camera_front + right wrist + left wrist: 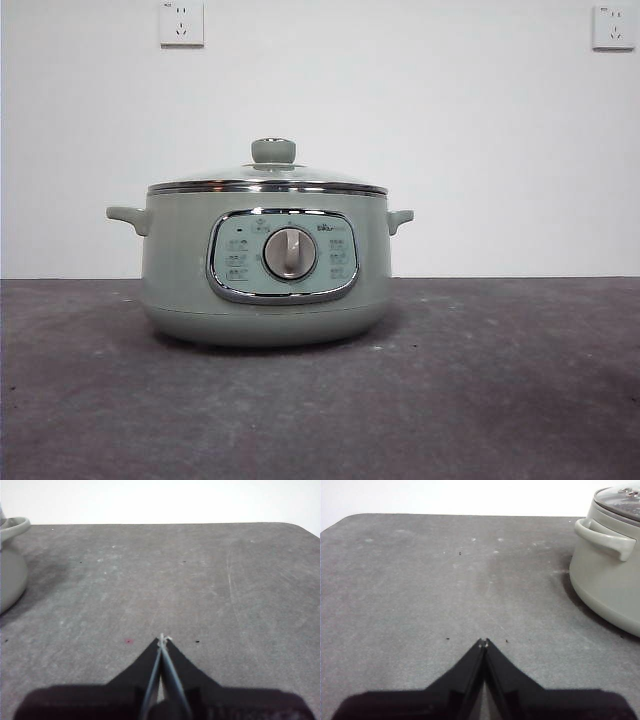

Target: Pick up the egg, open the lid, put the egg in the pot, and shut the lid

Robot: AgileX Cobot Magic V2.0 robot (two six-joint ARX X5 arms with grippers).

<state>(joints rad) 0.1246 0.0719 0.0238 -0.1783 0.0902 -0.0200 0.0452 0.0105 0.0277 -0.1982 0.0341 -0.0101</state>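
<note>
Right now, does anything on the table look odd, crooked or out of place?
Nothing is askew: the lid sits level on the pot. One oddity: no egg shows in any view. Both hands, left and right, are shut and empty.

Cut off, too small, or out of sight

The pot (610, 575) runs off the left wrist picture's edge, the lid (622, 500) with it — only a curved sliver of pot (10, 565) shows in the right wrist picture. The panel's (283, 255) small print around the dial is too fine to read (front view). The pot's inside is not visible through the lid's glass — no egg shows anywhere.
</note>
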